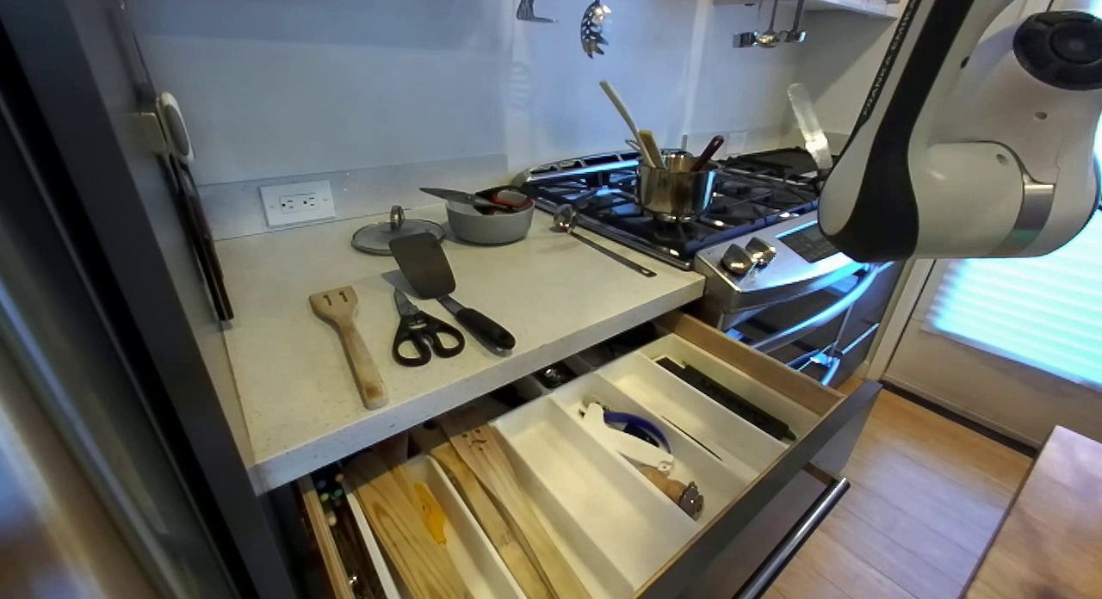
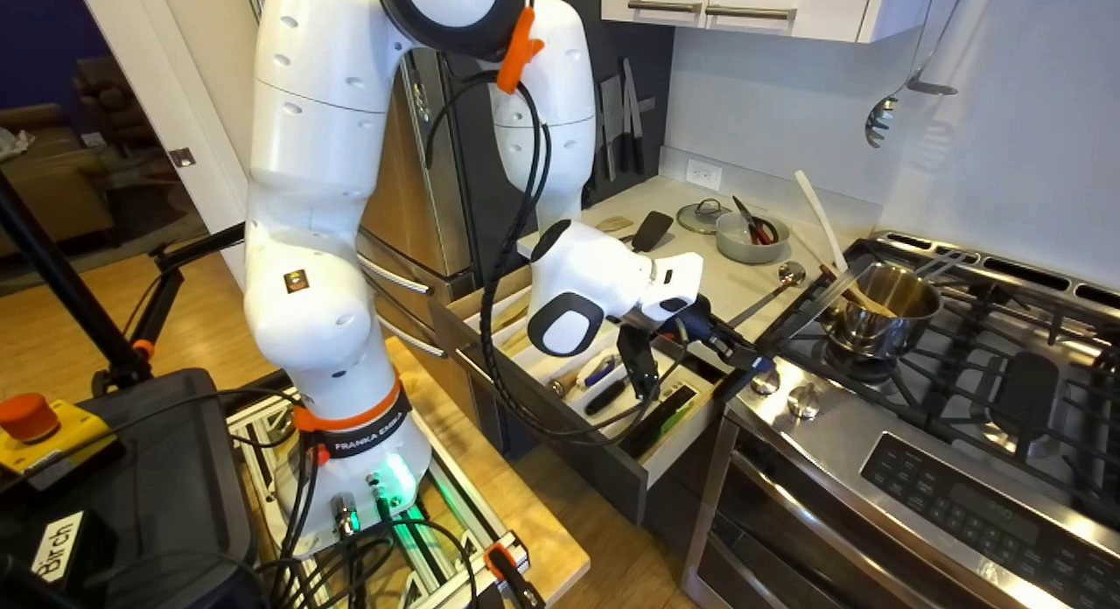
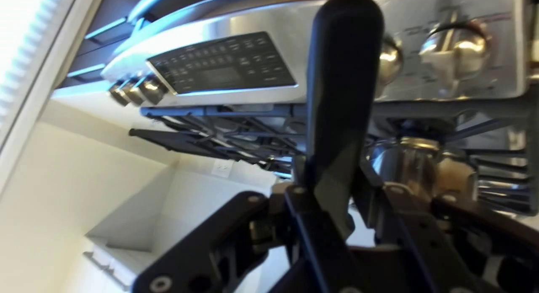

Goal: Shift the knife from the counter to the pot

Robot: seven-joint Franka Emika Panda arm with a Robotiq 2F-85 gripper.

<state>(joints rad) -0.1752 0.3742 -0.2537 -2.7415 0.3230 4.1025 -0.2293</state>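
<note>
My gripper (image 2: 739,353) is shut on the knife and holds it in the air near the stove's front edge. In the wrist view the black handle of the knife (image 3: 345,70) stands up between the fingers (image 3: 332,179). Its blade (image 2: 827,304) (image 1: 809,127) points up towards the pot in an exterior view, and it also shows past the arm. The shiny metal pot (image 1: 676,193) stands on a burner with several utensil handles sticking up. It is beyond the gripper in an exterior view (image 2: 879,333) and blurred in the wrist view (image 3: 404,162). The arm hides the gripper in an exterior view.
The stove (image 1: 758,186) has raised black grates and front knobs. An open drawer (image 1: 594,487) holds utensils. On the counter (image 1: 284,358) lie a wooden spatula (image 1: 353,345), scissors (image 1: 422,332), a black spatula (image 1: 424,263), a ladle (image 1: 603,246), a lid (image 1: 379,237) and a grey pan (image 1: 491,226).
</note>
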